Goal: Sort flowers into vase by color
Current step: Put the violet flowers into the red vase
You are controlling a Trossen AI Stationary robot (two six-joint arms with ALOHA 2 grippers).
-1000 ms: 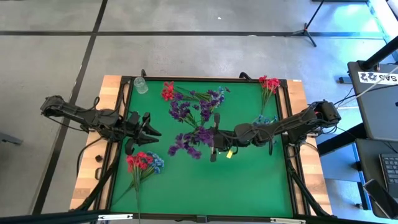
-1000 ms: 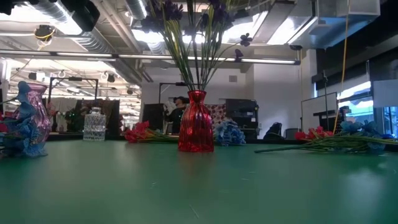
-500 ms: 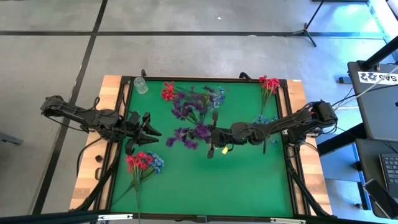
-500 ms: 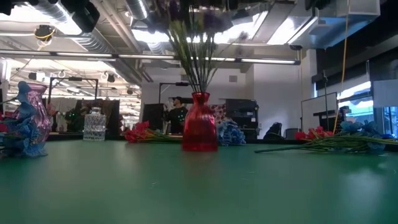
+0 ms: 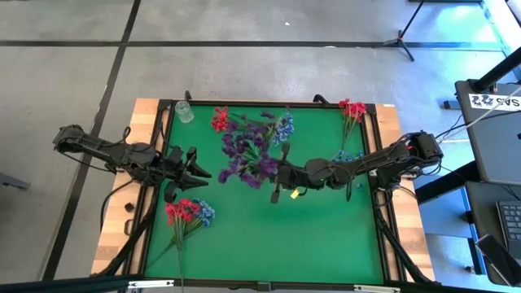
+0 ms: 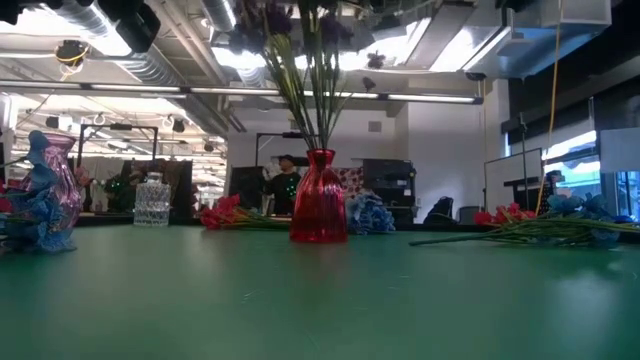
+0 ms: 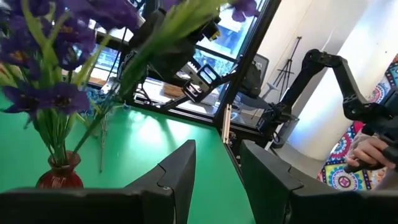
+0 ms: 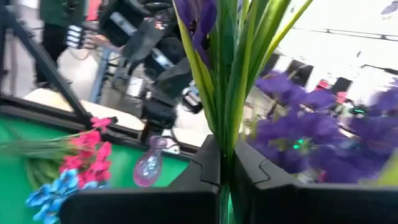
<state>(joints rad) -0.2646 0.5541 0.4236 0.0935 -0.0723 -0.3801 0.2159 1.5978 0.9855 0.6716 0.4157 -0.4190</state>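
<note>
A bunch of dark purple flowers [image 5: 248,150] stands with its green stems in a red vase [image 6: 318,198], near the table's middle. From above, the blossoms hide the vase. My right gripper [image 5: 275,173] reaches in from the table's right and is shut on the stems well above the vase. My left gripper [image 5: 199,168] hovers open at the table's left edge, fingers pointing at the vase [image 7: 59,173], nothing between them [image 7: 217,171]. My right gripper pinches several green stems [image 8: 227,146] of the purple bunch between its two fingers. The fingers come in level from the table's right and lie across the stems. The stems stand nearly upright, their lower ends in the vase's neck [image 6: 319,152], blossoms spreading above.
A clear glass vase [image 5: 185,111] and red flowers [image 5: 219,120] are at the far left. Red-pink and blue sprigs [image 5: 186,213] lie near my left gripper. More red [image 5: 352,110] and blue flowers [image 5: 346,156] lie at the right. A pink vase with blue flowers in front of it shows in the low view.
My right gripper has turned a little at the wrist while keeping its hold. The purple bunch has swung with it: blossoms that spread toward the near edge now gather toward the far edge. The red vase shifted slightly sideways.
</note>
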